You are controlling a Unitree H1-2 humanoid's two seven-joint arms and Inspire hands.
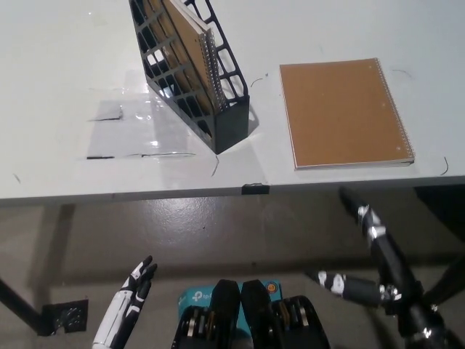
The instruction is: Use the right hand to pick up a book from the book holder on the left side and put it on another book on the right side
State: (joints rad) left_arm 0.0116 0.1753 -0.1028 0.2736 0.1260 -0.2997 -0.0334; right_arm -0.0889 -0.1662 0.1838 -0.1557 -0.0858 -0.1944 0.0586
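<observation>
- Hands first: the white left hand (129, 302) hangs below the table's front edge at the lower left, fingers straight, slightly apart and holding nothing; it appears to be resting.
- Right hand (378, 269), black, is moving below the front edge, at the lower right; its fingers are spread wide and hold nothing, and one of them points up toward the table edge.
- Table (65, 58): white, its front edge runs across the middle of the view, with a sheet of clear film lying flat left of the holder.
- Book on the right (344, 112): a brown spiral-bound book lies flat near the front right part of the table, nothing stacked on it.
- Book holder (192, 65): a black lattice holder stands left of centre, reaching toward the far edge, well apart from the flat book.
- Book in the holder (190, 45): a brown spiral-bound book stands upright inside, still in place.
- Progress, as I judge it: nothing is done yet; reaching, gripping, lifting and stacking all remain.
- Relation: the book to fetch lies far up and to the left of the right hand, with the front edge and the flat book between them.
</observation>
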